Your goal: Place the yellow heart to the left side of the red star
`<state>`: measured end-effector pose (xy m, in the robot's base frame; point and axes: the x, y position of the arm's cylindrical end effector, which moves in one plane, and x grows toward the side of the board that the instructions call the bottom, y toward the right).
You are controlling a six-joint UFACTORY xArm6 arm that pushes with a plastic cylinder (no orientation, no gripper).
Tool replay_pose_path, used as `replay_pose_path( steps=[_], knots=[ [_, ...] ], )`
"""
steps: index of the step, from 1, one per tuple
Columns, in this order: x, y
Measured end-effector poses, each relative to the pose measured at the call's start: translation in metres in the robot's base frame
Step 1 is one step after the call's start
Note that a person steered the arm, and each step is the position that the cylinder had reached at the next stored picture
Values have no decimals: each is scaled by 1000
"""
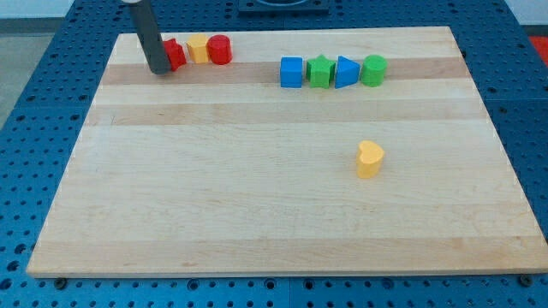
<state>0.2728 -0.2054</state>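
Observation:
The yellow heart (369, 159) lies alone on the wooden board, right of centre. The red star (175, 55) sits near the view's top left, partly hidden behind my rod. My tip (159, 71) rests on the board right at the red star's left side, touching or almost touching it. The yellow heart is far to the right of and below the red star.
A yellow block (198, 49) and a red cylinder (219, 50) stand in a row right of the red star. Further right along the top sit a blue block (292, 72), a green block (320, 72), a blue triangular block (346, 72) and a green cylinder (373, 70).

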Motion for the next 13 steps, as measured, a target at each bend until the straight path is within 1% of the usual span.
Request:
replay_pose_path(
  steps=[1,2,3,4,5,6,7,8,13],
  knots=[
    [-7,0],
    [43,10],
    [115,67],
    [102,189],
    [75,316],
    [107,409],
    [165,433],
    [210,409],
    [208,278]
  ],
)
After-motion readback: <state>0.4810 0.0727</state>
